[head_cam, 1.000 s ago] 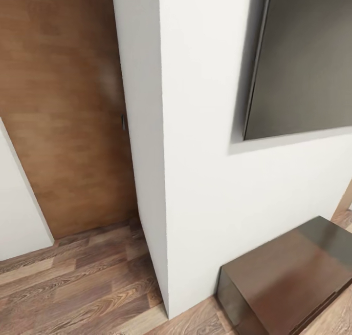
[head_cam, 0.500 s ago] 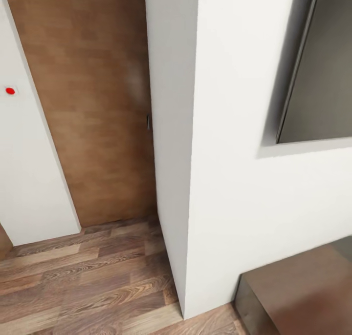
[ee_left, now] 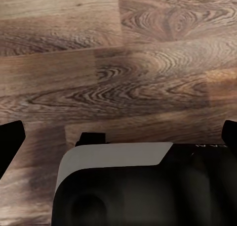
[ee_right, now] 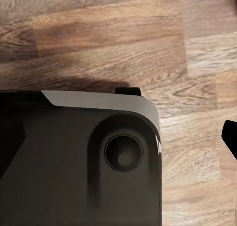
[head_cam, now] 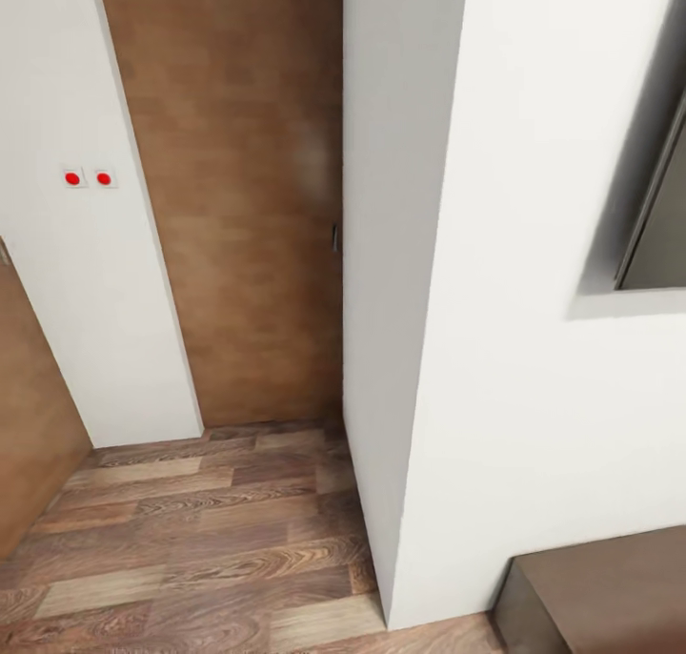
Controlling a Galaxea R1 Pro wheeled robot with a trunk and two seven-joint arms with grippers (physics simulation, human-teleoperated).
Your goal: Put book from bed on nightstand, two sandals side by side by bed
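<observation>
Below each end effector: plank floor (ee_left: 148,63), robot base (dark); clench state undeterminable. Head view adds brown door (head_cam: 238,206), white wall (head_cam: 514,349).

The wall-mounted TV (head_cam: 657,244) is cut off at the head view's right edge, and the dark brown bench (head_cam: 600,592) at the lower right corner. A second brown door (head_cam: 24,425) runs off the left edge.

I'm looking at a home interior: a wood-plank floor (head_cam: 191,559), white walls (head_cam: 534,254), and brown wooden doors (head_cam: 238,206). Wall switches (head_cam: 88,178) are showing beside one.
</observation>
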